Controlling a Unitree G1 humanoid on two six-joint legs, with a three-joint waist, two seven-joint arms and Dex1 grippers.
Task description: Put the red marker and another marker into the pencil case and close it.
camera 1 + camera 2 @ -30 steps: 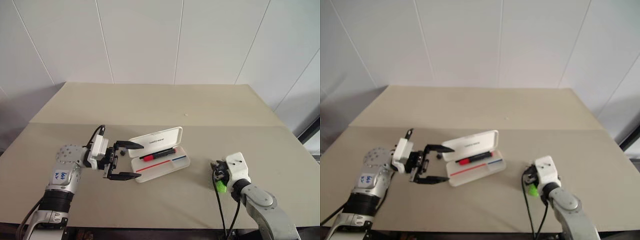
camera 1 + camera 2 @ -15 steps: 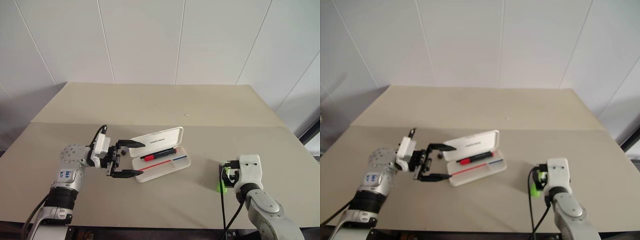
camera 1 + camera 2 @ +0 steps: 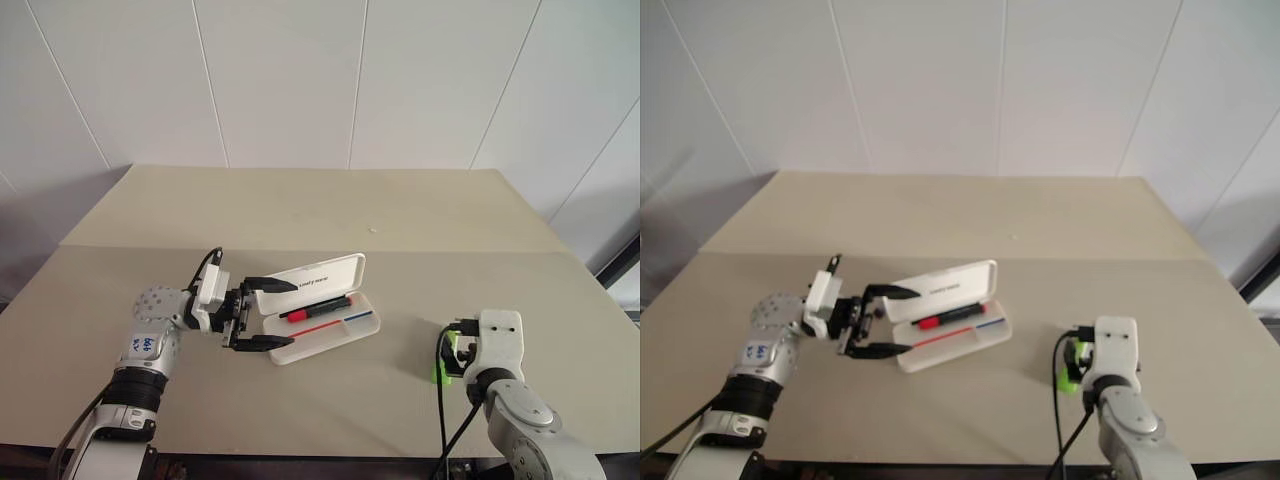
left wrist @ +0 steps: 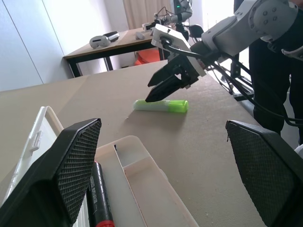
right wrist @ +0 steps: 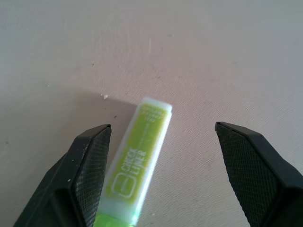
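Observation:
The white pencil case (image 3: 352,326) lies open at the table's middle, its lid (image 3: 320,275) raised behind. The red marker (image 3: 315,309) rests in its tray and also shows up close (image 4: 99,198). My left gripper (image 3: 272,314) is open and points sideways at the case's left end, one finger by the lid and one by the tray's front corner. The other marker, lime green (image 3: 441,372), lies on the table at the right. My right gripper (image 3: 450,350) hangs open just over it. That green marker (image 5: 139,156) lies between the spread fingers and nearer to one of them.
A small dark piece (image 3: 243,300) sits on the table between my left gripper's fingers. The table's right edge (image 4: 227,94) runs far behind the green marker (image 4: 161,105). Beyond it stand a person's dark legs (image 4: 272,71) and another desk (image 4: 118,45).
My right gripper has opened wide, and its wrist has turned and drawn a little to the right. The green marker stays where it lay. The left gripper has hardly moved.

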